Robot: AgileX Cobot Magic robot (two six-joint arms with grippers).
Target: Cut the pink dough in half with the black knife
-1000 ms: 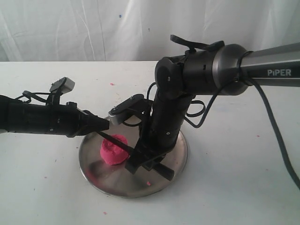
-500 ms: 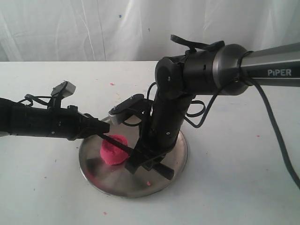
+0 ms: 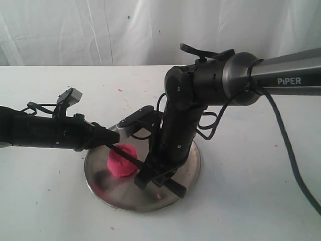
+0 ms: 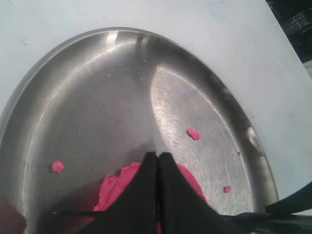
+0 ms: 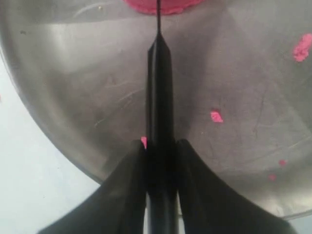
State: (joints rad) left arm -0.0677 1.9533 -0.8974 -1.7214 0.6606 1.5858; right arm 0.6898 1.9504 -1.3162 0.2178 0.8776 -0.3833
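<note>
Right end effector (image 5: 160,146) clenched on the knife (image 5: 159,87) handle, blade across the dough (image 3: 121,159). Left end effector (image 4: 157,163), fingers closed on the blade's tip end, tips above the dough. Dough on the plate (image 3: 188,168), mid-desk (image 3: 251,191) toward the front edge; pink crumbs (image 4: 193,133) scattered around.

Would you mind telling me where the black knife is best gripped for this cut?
By the handle, as the right gripper has it: fingers on its two flat sides, coming down from above. The black knife is slim and straight, so this leaves its blade over the pink dough.
</note>
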